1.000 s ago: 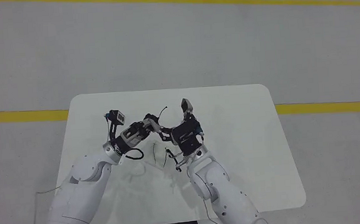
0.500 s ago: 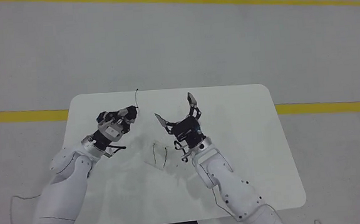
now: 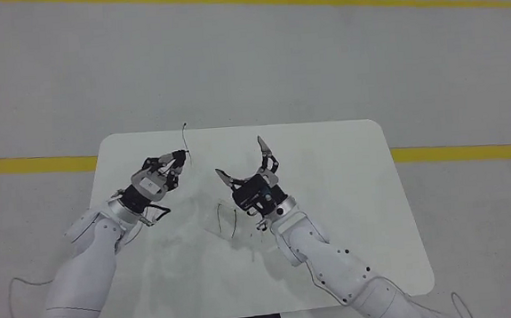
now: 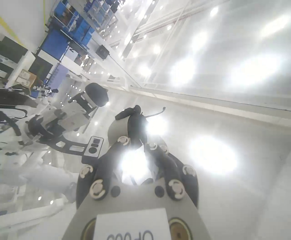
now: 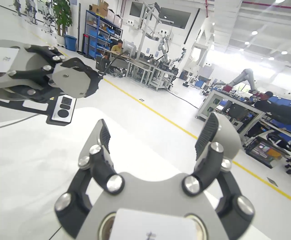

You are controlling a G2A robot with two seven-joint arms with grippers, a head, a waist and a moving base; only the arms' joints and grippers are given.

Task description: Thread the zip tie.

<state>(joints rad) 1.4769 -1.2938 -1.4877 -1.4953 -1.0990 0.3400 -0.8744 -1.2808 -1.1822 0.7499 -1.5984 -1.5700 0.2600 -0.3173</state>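
Currently: one zip tie in play, pinched in the left claw. That claw is clamped on the tie's lower end. The rest runs up and away from it as a single thin black strand with its free end in the air. In the top view the tip crosses the line of the far edge of the tabletop, towards the left side. On the left wrist camera the two fingers meet with no gap and a short curved bit of tie pokes out sideways past them. Can't tell which end of the tie is which.

Right claw: spread wide, empty, its two fingers in a V. The two ribbed pads face each other across the gap. It sits over the middle of the tabletop, near the left claw but apart from it, and it does not touch the tie. The right wrist camera catches the left claw off to one side, with the tie sticking out of its tip.

Also on the tabletop: two thin dark strands lying close together, just on the robot's side of the right claw, between the two arms. Too thin to tell whether they are more ties.
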